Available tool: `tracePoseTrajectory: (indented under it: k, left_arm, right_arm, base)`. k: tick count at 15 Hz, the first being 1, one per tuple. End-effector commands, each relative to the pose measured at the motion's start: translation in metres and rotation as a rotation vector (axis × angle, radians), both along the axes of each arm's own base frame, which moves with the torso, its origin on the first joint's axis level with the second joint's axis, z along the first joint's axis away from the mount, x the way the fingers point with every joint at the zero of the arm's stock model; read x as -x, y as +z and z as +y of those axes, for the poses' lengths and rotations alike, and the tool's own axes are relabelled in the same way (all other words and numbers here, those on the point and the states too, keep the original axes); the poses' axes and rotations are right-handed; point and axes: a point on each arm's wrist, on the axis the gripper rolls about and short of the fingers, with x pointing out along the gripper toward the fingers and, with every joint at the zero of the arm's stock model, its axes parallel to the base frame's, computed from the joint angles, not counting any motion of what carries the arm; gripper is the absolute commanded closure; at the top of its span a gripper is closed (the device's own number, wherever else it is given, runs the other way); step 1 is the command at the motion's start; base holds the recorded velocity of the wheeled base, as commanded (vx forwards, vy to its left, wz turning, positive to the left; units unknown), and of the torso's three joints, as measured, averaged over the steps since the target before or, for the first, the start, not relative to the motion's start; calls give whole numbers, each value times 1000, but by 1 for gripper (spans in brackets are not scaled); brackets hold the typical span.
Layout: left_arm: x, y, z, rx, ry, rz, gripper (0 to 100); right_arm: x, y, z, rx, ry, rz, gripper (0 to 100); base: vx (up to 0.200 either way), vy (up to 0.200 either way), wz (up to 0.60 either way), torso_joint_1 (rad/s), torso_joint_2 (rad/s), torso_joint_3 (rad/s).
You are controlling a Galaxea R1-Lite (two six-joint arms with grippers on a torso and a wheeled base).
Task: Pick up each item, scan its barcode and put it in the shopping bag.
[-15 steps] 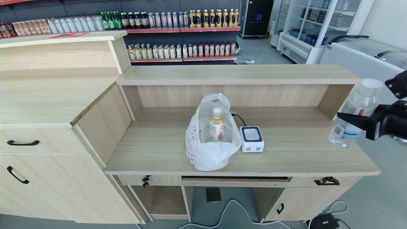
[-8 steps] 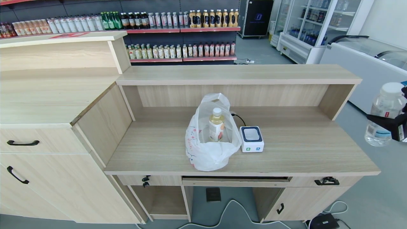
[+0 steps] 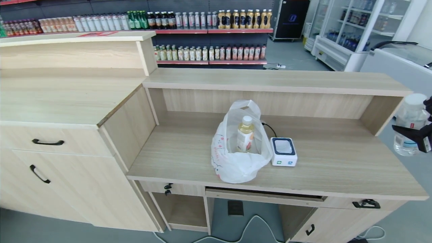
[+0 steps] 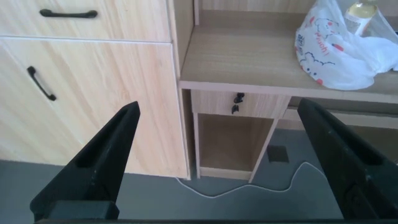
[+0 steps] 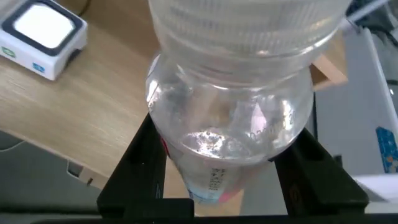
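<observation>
My right gripper [image 3: 414, 133] is shut on a clear water bottle [image 3: 409, 118] with a white cap, held upright in the air at the counter's right end. In the right wrist view the bottle [image 5: 230, 112] sits between the two black fingers [image 5: 134, 177]. A white shopping bag [image 3: 233, 160] stands in the middle of the counter with a yellow drink bottle [image 3: 245, 138] upright inside it. A white barcode scanner [image 3: 284, 152] sits just right of the bag. My left gripper [image 4: 217, 168] hangs open and empty low in front of the cabinet, with the bag [image 4: 336, 53] up on the counter beyond it.
The wooden counter [image 3: 337, 165] has a raised back shelf [image 3: 276, 79] and a side wall at its right end. A taller cabinet [image 3: 60, 141] with black handles adjoins it on the left. A cable [image 4: 261, 186] lies on the floor under the counter.
The right gripper carried the water bottle rightward, out past the counter's right end. The whole head picture has since shifted, so the camera moved. Bag and scanner stay put.
</observation>
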Motion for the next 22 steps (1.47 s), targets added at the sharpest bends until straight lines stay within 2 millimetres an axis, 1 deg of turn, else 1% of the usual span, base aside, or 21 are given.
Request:
tracePoseTrajectory:
  k: [1, 3, 5, 7, 9, 11, 12, 15, 18, 20, 22]
  left_arm:
    - [0, 0, 0, 0, 0, 0, 0]
    - [0, 0, 0, 0, 1, 0, 0]
    - [0, 0, 0, 0, 1, 0, 0]
    - [0, 0, 0, 0, 0, 0, 0]
    - [0, 0, 0, 0, 0, 0, 0]
    - [0, 0, 0, 0, 0, 0, 0]
    - [0, 0, 0, 0, 0, 0, 0]
    - [0, 0, 0, 0, 1, 0, 0]
    - [0, 0, 0, 0, 1, 0, 0]
    - [0, 0, 0, 0, 0, 0, 0]
    - [0, 0, 0, 0, 0, 0, 0]
  right_arm:
    - [-12, -13, -11, 11, 32, 26, 100]
    - [-20, -24, -19, 56, 167, 27, 100]
    - [-33, -33, -27, 89, 298, 8, 100]
    - [-47, -43, -35, 158, 349, 0, 100]
    - [-59, -54, -37, 145, 401, 3, 100]
    - [-68, -55, -39, 144, 433, -10, 100]
    - [-77, -51, -39, 160, 455, -34, 100]
    - [-90, -49, -33, 181, 551, -80, 100]
    - [-102, -60, -21, 174, 654, -92, 100]
    - [-111, -62, -17, 185, 691, -107, 100]
    - [-113, -65, -15, 197, 705, -110, 100]
  base:
    - [0, 0, 0, 0, 0, 0]
    - [0, 0, 0, 0, 0, 0]
    - [0, 0, 0, 0, 0, 0]
    - [0, 0, 0, 0, 0, 0]
    - [0, 0, 0, 0, 0, 0]
    - [0, 0, 0, 0, 0, 0]
    - [0, 0, 0, 0, 0, 0]
    - [0, 0, 0, 0, 0, 0]
    - [0, 0, 0, 0, 0, 0]
    - [0, 0, 0, 0, 0, 0]
    - [0, 0, 0, 0, 0, 0]
